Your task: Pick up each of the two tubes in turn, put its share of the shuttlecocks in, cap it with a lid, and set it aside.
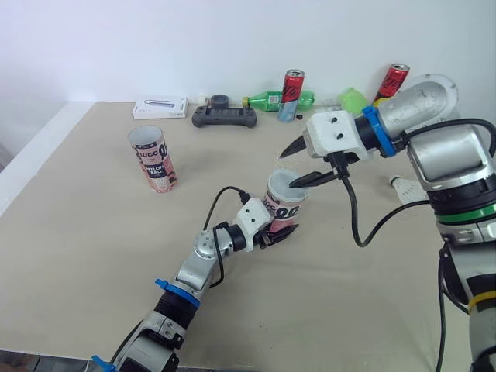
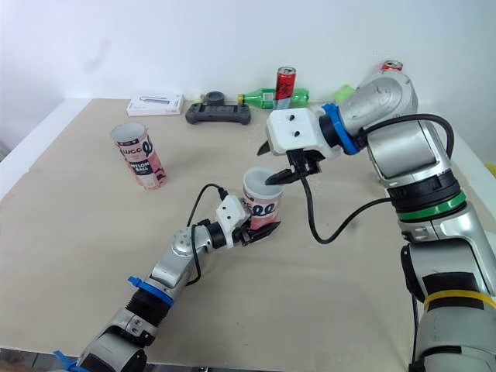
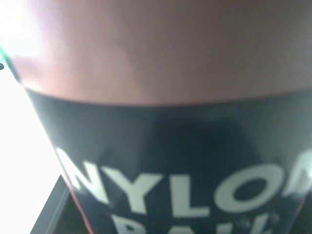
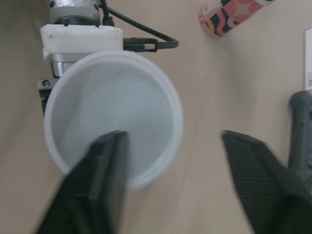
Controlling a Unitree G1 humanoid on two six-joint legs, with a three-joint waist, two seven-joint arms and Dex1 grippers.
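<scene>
Right wrist view: right fingers (image 4: 105,165) spread, 1 over tube (image 4: 169,95) top; left fingers (image 1: 277,234) clamp tube.

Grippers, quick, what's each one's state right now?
Left gripper: closed on the pink-and-black cardboard tube.
Right gripper: open, over that tube's rim.

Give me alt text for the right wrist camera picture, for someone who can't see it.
Looking down onto the white round top of the tube, with the open right gripper above it: one black finger over its rim, the other over the table. The left gripper holds the tube; a second tube stands farther off.
</scene>
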